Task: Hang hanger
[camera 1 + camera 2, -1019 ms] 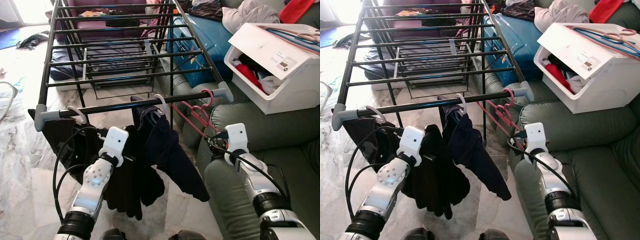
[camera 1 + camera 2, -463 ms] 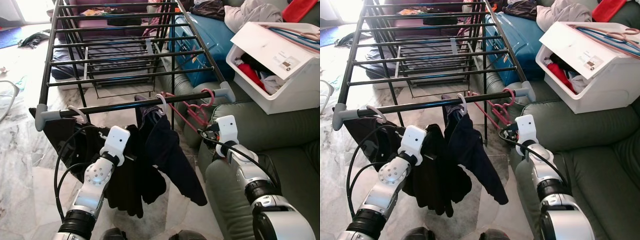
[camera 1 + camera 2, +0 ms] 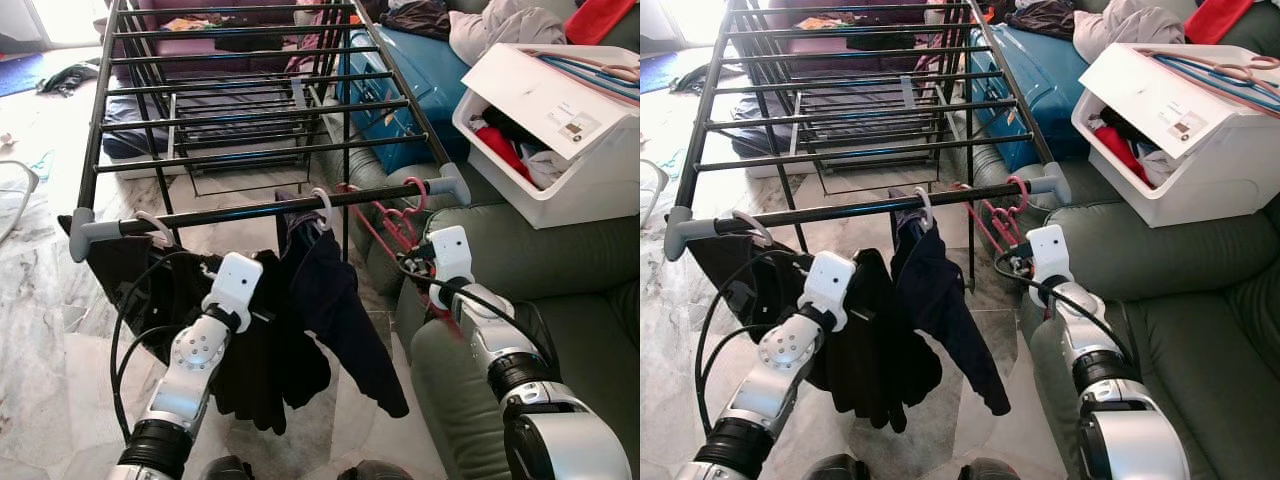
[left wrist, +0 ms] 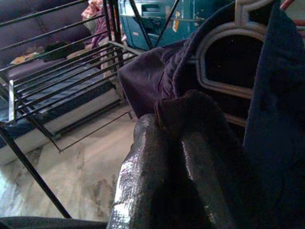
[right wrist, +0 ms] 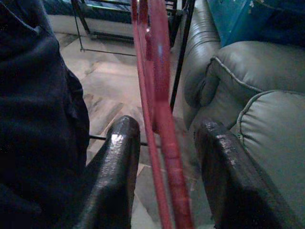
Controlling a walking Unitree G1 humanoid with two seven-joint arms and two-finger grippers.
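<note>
On the drying rack [image 3: 250,130] front bar, right end: pink hanger [image 3: 398,222], hooked. My right gripper [image 5: 164,157] stood spread around its frame; left gripper [image 4: 176,157] pinched the dark garment [image 3: 330,300]. Risk: withdrawing could snag and unhook it.

No text can be read. The white bin [image 3: 560,150] on the right bears a small label [image 3: 573,127]; its print is too small.

A lived-in home it was: green sofa [image 3: 560,270], drying rack [image 3: 250,100], laundry bin [image 3: 560,130], marble floor [image 3: 40,300].
</note>
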